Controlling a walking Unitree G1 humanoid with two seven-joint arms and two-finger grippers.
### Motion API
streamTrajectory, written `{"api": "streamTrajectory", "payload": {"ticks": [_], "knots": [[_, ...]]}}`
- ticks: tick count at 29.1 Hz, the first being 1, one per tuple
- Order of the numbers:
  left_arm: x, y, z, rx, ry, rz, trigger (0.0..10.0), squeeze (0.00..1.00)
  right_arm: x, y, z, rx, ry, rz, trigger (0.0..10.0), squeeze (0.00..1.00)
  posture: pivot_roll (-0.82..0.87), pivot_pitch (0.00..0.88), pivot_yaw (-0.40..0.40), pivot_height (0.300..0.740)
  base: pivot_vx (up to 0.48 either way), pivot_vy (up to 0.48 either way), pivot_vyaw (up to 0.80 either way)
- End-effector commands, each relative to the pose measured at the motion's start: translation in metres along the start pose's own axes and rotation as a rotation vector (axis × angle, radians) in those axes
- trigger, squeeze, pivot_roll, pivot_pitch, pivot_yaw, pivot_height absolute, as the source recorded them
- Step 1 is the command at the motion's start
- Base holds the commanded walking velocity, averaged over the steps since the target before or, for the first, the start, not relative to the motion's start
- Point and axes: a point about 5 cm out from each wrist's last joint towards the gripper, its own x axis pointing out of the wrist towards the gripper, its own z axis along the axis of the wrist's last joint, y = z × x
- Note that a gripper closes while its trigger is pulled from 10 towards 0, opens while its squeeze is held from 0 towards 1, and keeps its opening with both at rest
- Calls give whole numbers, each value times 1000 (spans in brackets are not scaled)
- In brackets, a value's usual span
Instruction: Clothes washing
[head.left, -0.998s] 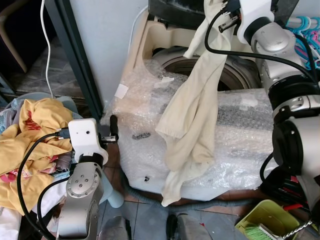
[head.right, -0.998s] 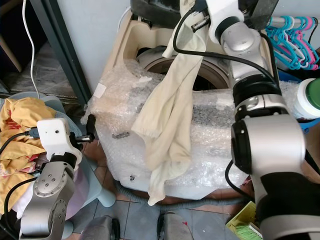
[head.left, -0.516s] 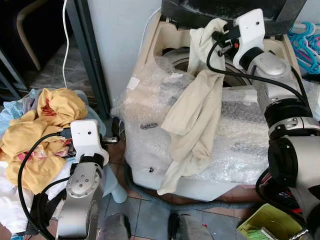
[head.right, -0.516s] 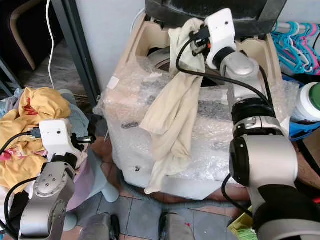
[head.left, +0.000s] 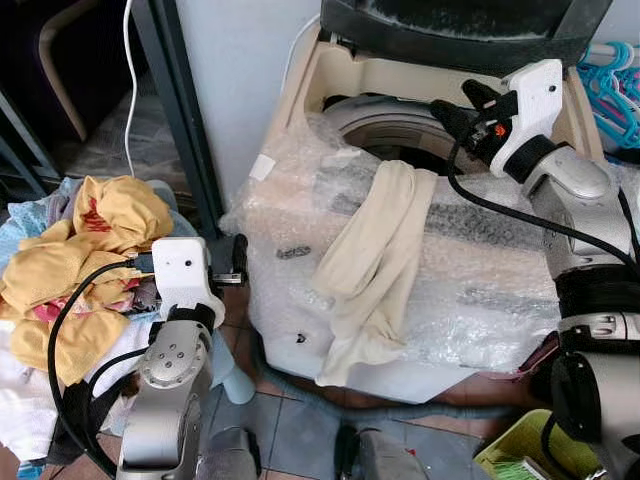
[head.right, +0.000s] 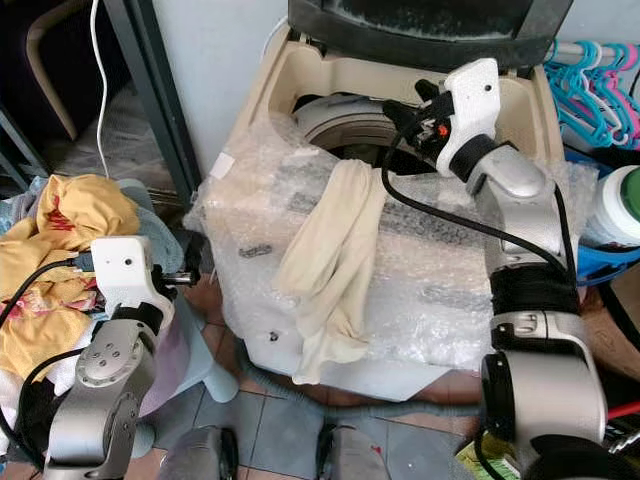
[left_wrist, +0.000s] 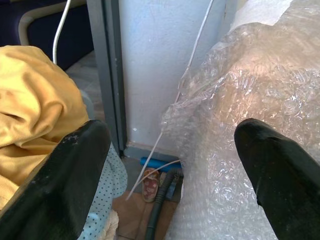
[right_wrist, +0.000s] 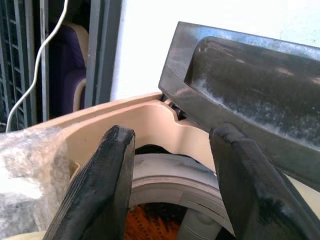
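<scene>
washing machine (head.left: 400, 110), top-loading, wrapped in bubble wrap (head.left: 480, 270), stands with its dark lid (head.left: 460, 30) raised. right gripper (right_wrist: 172, 185) hovers over the drum opening, its fingers (right_wrist: 100, 185) apart and empty. cream garment (head.left: 370, 265) lies below and just in front of those fingers, draped over the front rim and hanging down the wrapped front. left gripper (left_wrist: 170, 175) hangs low, fingers apart, between the yellow clothes pile (head.left: 80, 250) and the machine.

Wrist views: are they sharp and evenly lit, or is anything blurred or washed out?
Left wrist view: close black fingers soft, bubble wrap glaring toward white at top. Right wrist view: fingers slightly soft, wall bright, drum opening in shadow.
</scene>
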Motion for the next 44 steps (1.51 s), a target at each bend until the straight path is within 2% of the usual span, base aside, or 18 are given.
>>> {"api": "streamTrajectory", "payload": {"ticks": [1,4,6,7,9,10,11,15,19,21,24,30,35,36,37,42,44], "knots": [[-3,2,-2,5,13,6,10000,0,-12,1,2,58,-1,59,10000,1000,37,113,-42,740,0,0,0],[-3,2,-1,21,0,-5,10000,0,-27,9,0,145,25,131,10000,1000,32,114,-40,740,0,0,0],[-2,0,0,23,-8,-19,10000,0,-36,19,-4,198,54,214,10000,1000,26,113,-37,740,0,0,0],[0,-1,1,47,-17,-13,10000,0,-52,41,-11,251,113,361,10000,1000,21,110,-34,740,0,0,0],[2,-2,2,55,-22,-9,10000,0,-61,57,-19,252,154,431,10000,396,17,110,-33,740,0,0,0],[3,-3,2,53,-21,-8,10000,0,-64,63,-25,217,167,436,10000,0,13,110,-31,740,0,0,0],[4,-3,2,48,-21,-6,10000,0,-65,72,-34,179,172,422,10000,0,13,110,-31,740,0,0,0],[5,-4,1,52,-17,-5,10000,0,-58,82,-38,188,141,339,10000,0,14,110,-30,740,0,0,0],[5,-3,2,60,-16,0,10000,0,-50,87,-37,8,107,207,10000,0,23,110,-24,740,-211,0,0],[5,-1,1,57,-8,3,10000,0,-48,93,-36,-103,91,212,10000,0,17,111,-17,740,-337,0,0],[4,-4,-1,56,-1,-14,10000,0,-44,90,-34,-140,62,134,10000,0,12,111,-15,740,-428,0,0],[7,-5,0,54,-6,-17,10000,0,-37,91,-28,-155,7,68,10000,0,14,109,-24,740,-374,0,0],[4,-4,0,55,-10,-2,10000,0,-43,80,-31,-126,13,-95,10000,0,25,110,-33,740,-107,0,0],[4,-1,1,61,-14,7,10000,0,-47,77,-35,-86,30,-164,10000,0,28,115,-33,740,0,0,0],[4,0,1,62,-15,7,10000,0,-49,77,-37,-67,37,-178,10000,0,27,116,-33,740,0,0,0],[3,0,-1,45,-5,-8,10000,0,-60,81,-50,26,94,-208,10000,0,22,115,-34,740,0,0,0],[4,-1,-1,50,-11,-10,10000,0,-64,90,-59,57,139,-173,10000,0,15,116,-39,740,0,0,0]]}}
